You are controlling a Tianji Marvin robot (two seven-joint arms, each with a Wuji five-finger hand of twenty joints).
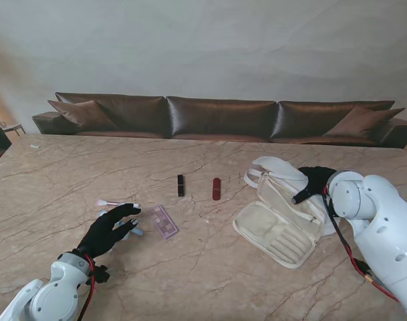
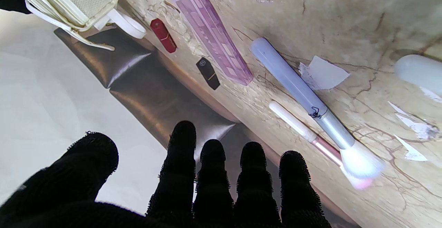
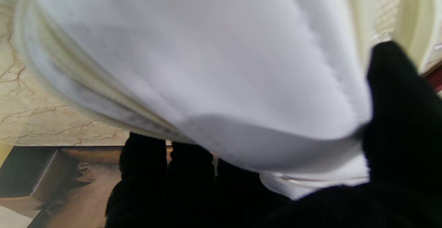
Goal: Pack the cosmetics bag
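The cream cosmetics bag [image 1: 278, 226] lies open on the table's right side, its lid raised. My right hand [image 1: 315, 180], in a black glove, is closing on the white lid [image 3: 207, 66], thumb [image 3: 397, 110] on one face and fingers [image 3: 172, 172] behind. My left hand [image 1: 109, 229] hovers open, fingers [image 2: 214, 172] spread, over two makeup brushes: a blue-handled one [image 2: 293, 90] and a thinner pink one [image 2: 300, 131]. Just right of it lies a pink eyeshadow palette [image 1: 163, 221]. Farther from me sit a black lipstick [image 1: 181, 185] and a red lipstick [image 1: 216, 188].
Scraps of white paper [image 2: 324, 74] lie on the marble table [image 1: 63, 174] beside the brushes, and a pale rounded object [image 2: 419, 72] shows at the left wrist view's edge. A brown leather sofa [image 1: 216, 117] runs behind the table's far edge.
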